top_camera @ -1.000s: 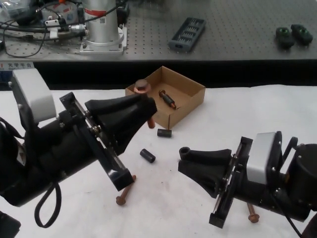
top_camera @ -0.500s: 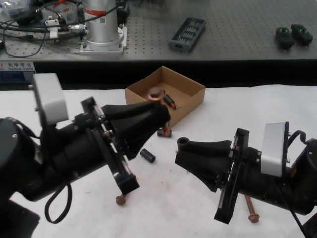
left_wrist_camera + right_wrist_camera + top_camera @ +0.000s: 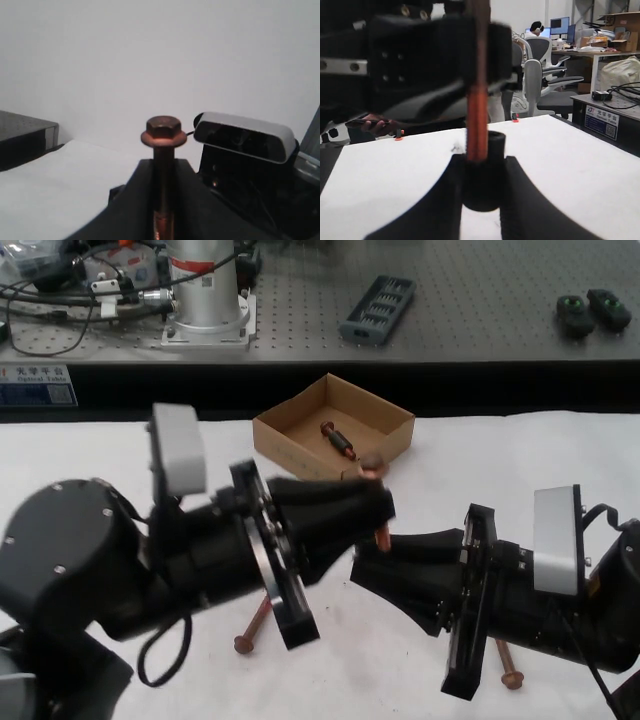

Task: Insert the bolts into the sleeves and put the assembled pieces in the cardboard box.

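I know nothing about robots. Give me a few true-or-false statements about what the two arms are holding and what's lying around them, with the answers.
1. The left hand grips a copper-coloured hex-headed bolt. True.
2. The right hand holds nothing. False: it is closed on a black cylindrical sleeve.
3. The brown cardboard box has nothing in it. False: one assembled bolt-and-sleeve piece lies inside.
4. Two loose copper bolts lie on the white cloth. True.
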